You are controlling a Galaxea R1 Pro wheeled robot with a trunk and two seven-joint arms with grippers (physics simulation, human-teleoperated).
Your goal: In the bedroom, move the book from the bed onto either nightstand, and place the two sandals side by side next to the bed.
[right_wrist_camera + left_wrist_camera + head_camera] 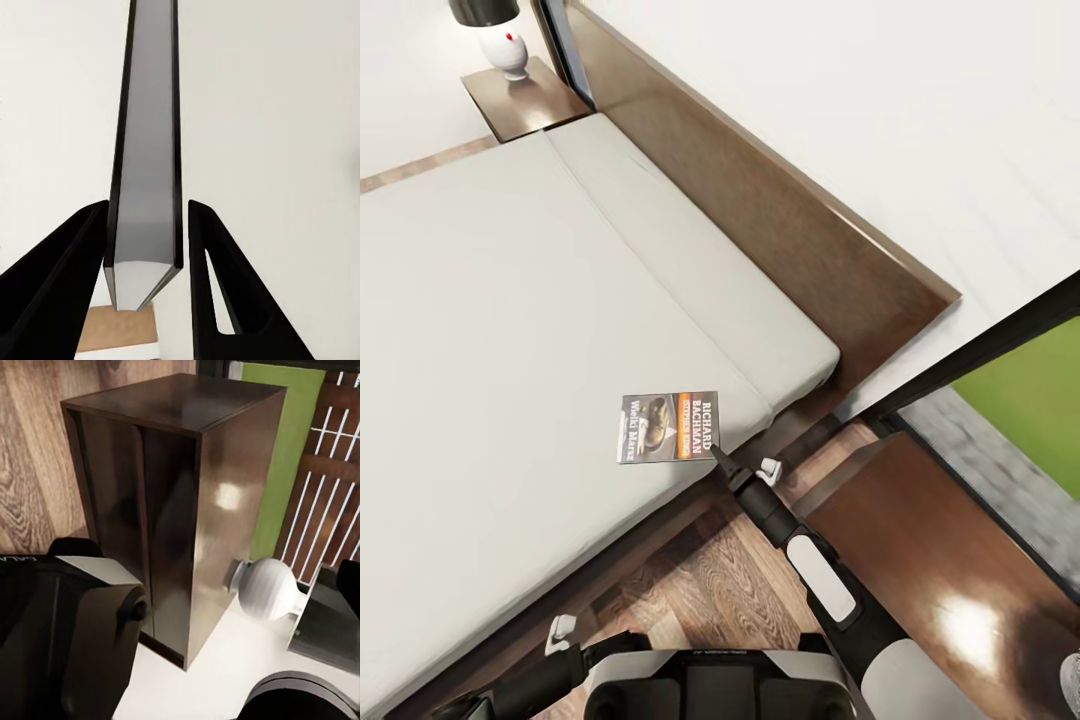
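The book (668, 427), dark-covered with an orange band, lies flat near the edge of the grey mattress of the bed (510, 330). My right gripper (716, 452) is at the book's near corner. In the right wrist view the book (146, 150) is edge-on between the two black fingers (67, 277), which stand open beside both its faces. One nightstand (920, 560) stands right beside my right arm, and the other nightstand (525, 100) is at the far end of the headboard. The left arm (520, 690) is folded low by my trunk, its fingers unclear. The sandals are out of view.
A white lamp (510, 50) stands on the far nightstand. The left wrist view looks at the near nightstand (187, 472) and a white lamp base (266, 589). The dark headboard (760, 210) runs along the wall, with a window (1020, 400) at the right. Wood floor (710, 590) lies below me.
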